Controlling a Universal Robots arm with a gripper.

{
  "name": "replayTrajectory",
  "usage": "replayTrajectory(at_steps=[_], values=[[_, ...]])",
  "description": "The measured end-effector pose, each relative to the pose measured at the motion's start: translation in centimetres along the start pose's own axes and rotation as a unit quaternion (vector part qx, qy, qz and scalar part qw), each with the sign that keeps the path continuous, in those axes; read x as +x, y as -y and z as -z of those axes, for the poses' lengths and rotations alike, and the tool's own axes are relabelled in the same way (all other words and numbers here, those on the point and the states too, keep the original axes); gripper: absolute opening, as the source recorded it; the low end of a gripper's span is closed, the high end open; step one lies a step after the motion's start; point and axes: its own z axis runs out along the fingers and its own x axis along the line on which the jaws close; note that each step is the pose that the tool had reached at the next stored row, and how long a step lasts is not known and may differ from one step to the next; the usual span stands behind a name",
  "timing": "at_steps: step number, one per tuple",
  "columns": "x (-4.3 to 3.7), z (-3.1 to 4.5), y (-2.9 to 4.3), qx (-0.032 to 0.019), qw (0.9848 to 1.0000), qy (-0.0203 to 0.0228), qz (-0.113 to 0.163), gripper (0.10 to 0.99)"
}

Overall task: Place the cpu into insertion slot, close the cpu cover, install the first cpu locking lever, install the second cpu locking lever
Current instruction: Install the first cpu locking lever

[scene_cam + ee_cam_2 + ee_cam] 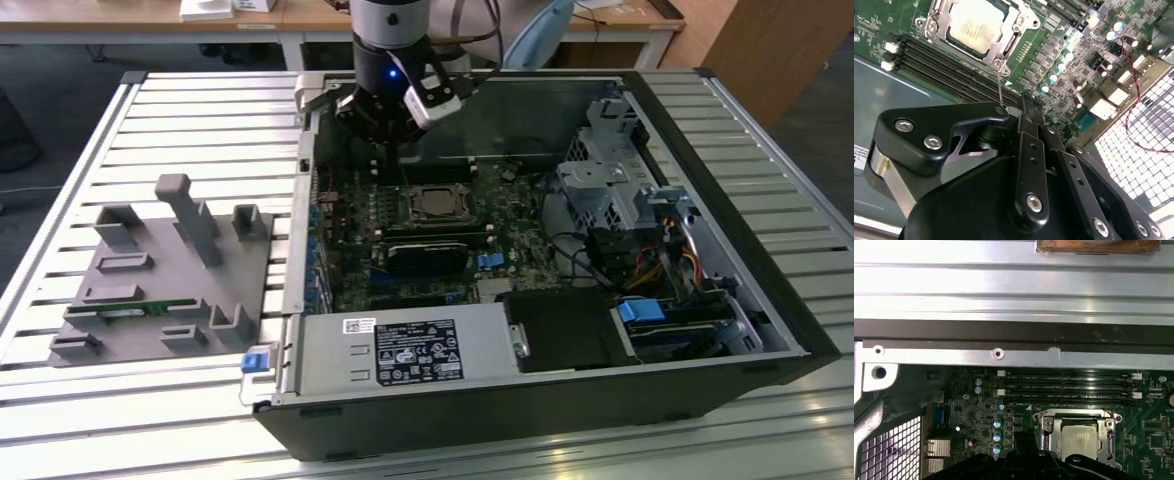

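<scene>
The cpu [976,27] lies flat in the insertion slot [438,190] on the green board, its pale metal top showing. Around the chip, the silvery cpu cover [1014,22] is down. A thin wire locking lever [999,85] stands up from the socket's corner. Its free end meets the tip of my gripper [1021,107], which is shut; whether the wire is pinched or only touched is unclear. In the exterior view the gripper [387,150] hangs over the board just behind the socket. The first wrist view has the cpu [1080,440] beside the case's rear wall.
Black memory slots [949,70] run beside the socket. A long black heatsink-like block [434,255] lies in front of it. Power supply [400,355] and drive cage [614,190] fill the case's front and right. A grey fixture [160,270] stands on the slatted table's left.
</scene>
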Motion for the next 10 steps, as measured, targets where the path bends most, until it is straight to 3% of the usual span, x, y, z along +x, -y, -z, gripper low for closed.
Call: replayTrajectory(at_steps=[10], values=[[0.05, -0.32, -0.84, 0.0, 1.0, 0.0, 0.0, 0.106]])
